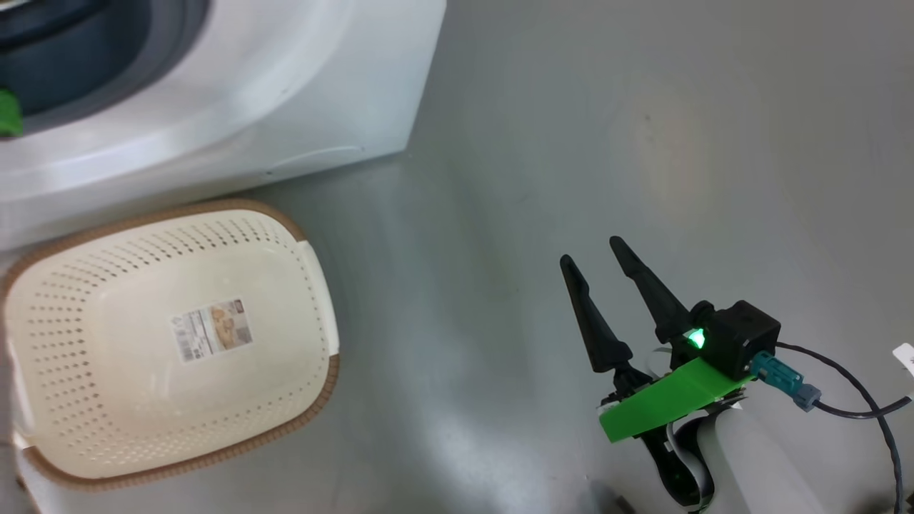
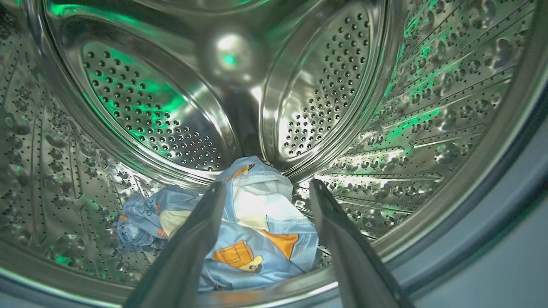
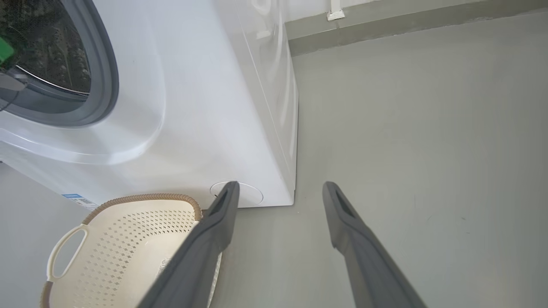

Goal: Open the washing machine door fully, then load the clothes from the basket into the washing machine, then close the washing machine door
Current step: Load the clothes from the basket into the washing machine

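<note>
The floor (image 1: pixel 643 143) is smooth grey and runs to a grey skirting strip along the back wall in the right wrist view.

At far left, the washing machine (image 1: pixel 285 93) stands on this floor with its opening exposed and ringed by the grey rubber gasket (image 1: pixel 168 50). The left gripper (image 2: pixel 269 185) is inside the steel drum (image 2: pixel 428 107), with its fingers spread apart and gripping nothing. The clothes (image 2: pixel 257 248) lie in a crumpled heap on the drum bottom, beyond and between the two fingers. Contact between fingertips and fabric cannot be determined.

The basket (image 1: pixel 71 285) sits on the floor just in front of the machine, upright. The label sticker (image 1: pixel 211 330) shows on its inner bottom. A blue energy sticker (image 3: pixel 77 199) and a round flap (image 3: pixel 250 194) are on the machine's lower front, behind the basket.

At right, the right gripper (image 1: pixel 590 250) hangs over bare floor, well apart from the basket, released and holding nothing. A green bracket (image 1: pixel 664 403) and a dark cable (image 1: pixel 857 389) are at its wrist.
</note>
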